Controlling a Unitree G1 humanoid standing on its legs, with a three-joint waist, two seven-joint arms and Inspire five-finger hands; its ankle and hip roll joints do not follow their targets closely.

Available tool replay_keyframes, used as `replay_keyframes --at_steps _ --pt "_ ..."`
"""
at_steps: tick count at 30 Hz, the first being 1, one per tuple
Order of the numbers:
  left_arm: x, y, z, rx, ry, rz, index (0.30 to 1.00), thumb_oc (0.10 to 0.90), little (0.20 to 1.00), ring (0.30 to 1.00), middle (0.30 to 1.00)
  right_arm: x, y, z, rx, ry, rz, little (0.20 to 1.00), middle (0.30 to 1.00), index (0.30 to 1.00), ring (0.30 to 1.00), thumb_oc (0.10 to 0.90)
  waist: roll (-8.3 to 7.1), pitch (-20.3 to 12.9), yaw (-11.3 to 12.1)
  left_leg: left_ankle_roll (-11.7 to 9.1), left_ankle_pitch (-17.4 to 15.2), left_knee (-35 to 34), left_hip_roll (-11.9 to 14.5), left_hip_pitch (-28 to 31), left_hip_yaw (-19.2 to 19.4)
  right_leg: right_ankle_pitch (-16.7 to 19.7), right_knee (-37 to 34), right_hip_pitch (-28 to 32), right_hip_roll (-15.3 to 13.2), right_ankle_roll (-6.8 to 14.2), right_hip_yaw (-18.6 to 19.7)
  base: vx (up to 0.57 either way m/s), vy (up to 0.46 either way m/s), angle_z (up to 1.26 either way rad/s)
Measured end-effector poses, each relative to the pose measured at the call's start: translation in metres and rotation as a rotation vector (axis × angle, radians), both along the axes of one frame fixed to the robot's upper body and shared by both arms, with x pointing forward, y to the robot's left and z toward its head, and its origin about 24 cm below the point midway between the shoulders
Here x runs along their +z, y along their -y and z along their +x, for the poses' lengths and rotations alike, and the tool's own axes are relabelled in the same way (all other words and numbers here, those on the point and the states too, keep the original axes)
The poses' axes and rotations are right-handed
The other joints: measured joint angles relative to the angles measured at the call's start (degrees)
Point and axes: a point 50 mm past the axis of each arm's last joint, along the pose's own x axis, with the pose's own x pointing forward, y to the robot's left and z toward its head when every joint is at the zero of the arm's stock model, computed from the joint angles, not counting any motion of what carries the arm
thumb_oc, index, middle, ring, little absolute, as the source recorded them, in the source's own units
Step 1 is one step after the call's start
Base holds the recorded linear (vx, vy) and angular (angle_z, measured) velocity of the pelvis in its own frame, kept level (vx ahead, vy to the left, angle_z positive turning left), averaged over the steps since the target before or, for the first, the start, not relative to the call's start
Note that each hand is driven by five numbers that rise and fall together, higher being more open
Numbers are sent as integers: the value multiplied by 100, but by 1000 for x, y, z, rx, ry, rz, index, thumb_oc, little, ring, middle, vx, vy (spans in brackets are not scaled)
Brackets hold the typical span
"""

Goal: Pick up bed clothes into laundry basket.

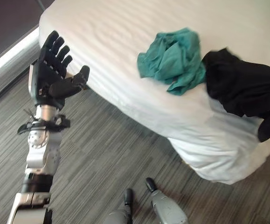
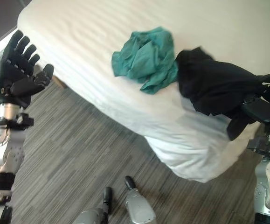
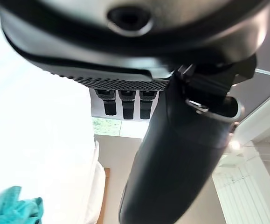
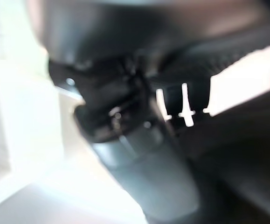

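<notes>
**Bed clothes lie at the bed's corner**

Bed clothes sit on the white bed (image 1: 125, 42): a black garment (image 2: 214, 86) drapes over the corner edge, touching a crumpled teal garment (image 1: 174, 58) beside it. The right hand (image 2: 260, 109) meets the black cloth; its fingers are closed on it. The left hand (image 1: 53, 70) is raised beside the bed, fingers straight, holding nothing.

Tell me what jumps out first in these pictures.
A crumpled teal garment lies near the edge of the white bed, touching a black garment that spills over the edge beside it. The left hand is raised with straight fingers off the bed's other corner, holding nothing. The right hand is at the black garment, its fingers closed on it.
</notes>
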Motion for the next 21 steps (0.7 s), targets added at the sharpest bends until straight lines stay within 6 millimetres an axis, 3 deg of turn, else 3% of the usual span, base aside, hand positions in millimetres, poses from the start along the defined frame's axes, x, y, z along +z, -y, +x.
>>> replay_keyframes --at_steps 1,2,3,5,6,9,10,12,14,15,16,17,18,20,21 --pt "-10 3 4 2 -45 19 900 800 900 900 900 0 -7 2 37 5 -5 300 300 300 300 400 -63 -184 161 468 -361 294 72 -281 -146 103 -37 132 165 -62 386 160 96 -126" --pt "-15 6 6 -7 -75 39 900 800 900 900 900 2 -11 2 53 22 -7 300 300 300 300 400 -62 -301 169 448 -395 54 156 -330 -157 71 -121 191 279 30 597 313 159 -130" --pt "-21 10 11 -10 -111 67 900 800 900 900 900 5 -12 2 71 49 9 300 300 300 300 400 0 -373 78 358 -402 -652 319 -293 -215 106 -264 374 418 27 954 328 148 -101" --pt "-20 19 23 -17 -146 104 900 800 900 900 900 9 -9 4 76 76 44 300 300 300 300 400 86 -405 -18 -6 -91 -2153 430 -313 -143 106 -320 467 456 -24 1289 279 139 -107" --pt "-19 23 24 -27 -144 100 900 800 900 900 900 8 -8 4 76 76 56 300 300 300 300 400 199 -403 -45 -85 29 -2510 520 -423 -170 116 -299 490 545 -88 1424 228 161 -106" --pt "-25 38 32 -51 -171 73 900 800 900 900 900 -6 0 1 52 29 112 300 300 300 300 400 517 -403 -253 -104 91 -2684 532 -593 -148 33 -246 712 663 -54 1649 217 231 -72" --pt "-26 42 33 -60 -173 52 900 800 900 900 900 -10 0 2 47 12 127 300 300 300 300 400 625 -414 -277 -85 101 -2693 560 -547 -147 -95 -186 810 733 33 1916 300 332 -93" --pt "-25 46 35 -74 -177 12 900 800 900 900 900 -17 2 2 39 -18 140 300 300 300 300 400 869 -501 -339 81 18 -2646 547 -486 77 -193 -248 872 726 12 2043 220 242 -83" --pt "-18 49 39 -77 -163 -21 900 800 900 900 900 -23 0 4 49 -48 160 300 300 300 300 400 1033 -549 -482 626 120 -2914 494 -60 303 -528 -140 954 652 121 2271 213 279 -66" --pt "-15 50 40 -77 -157 -25 900 800 900 900 900 -25 -2 5 57 -54 166 300 300 300 300 400 1042 -554 -556 652 130 -2958 442 -30 361 -610 -140 975 575 184 2284 263 320 -102" --pt "-8 50 43 -65 -146 -32 900 800 900 900 900 -28 -7 11 79 -67 170 300 300 300 300 400 1041 -556 -494 956 328 -3153 417 155 748 -816 -33 930 452 537 2392 247 293 -96" --pt "-6 48 43 -54 -139 -37 900 800 900 900 900 -28 -11 14 95 -70 169 300 300 300 300 400 1042 -556 -478 1098 484 -3233 410 218 882 -861 -4 913 411 594 2310 158 212 -129" --pt "-2 45 43 -34 -129 -38 900 800 900 900 900 -30 -18 20 123 -78 171 300 300 300 300 400 1046 -558 -504 1192 848 -3286 395 304 1030 -951 -19 858 319 746 2113 -12 114 -116" --pt "8 39 43 4 -106 -23 900 800 900 900 900 -29 -35 32 193 -82 163 300 300 300 300 400 983 -553 -429 1242 955 -3402 362 364 1408 -1026 16 673 120 1110 1757 -101 -25 -120" --pt "17 37 43 25 -80 11 900 800 900 900 900 -28 -41 37 212 -72 162 300 300 300 300 400 905 -510 -379 1303 921 -3393 340 322 1409 -1112 -108 529 -136 1224 1345 13 -47 -93"
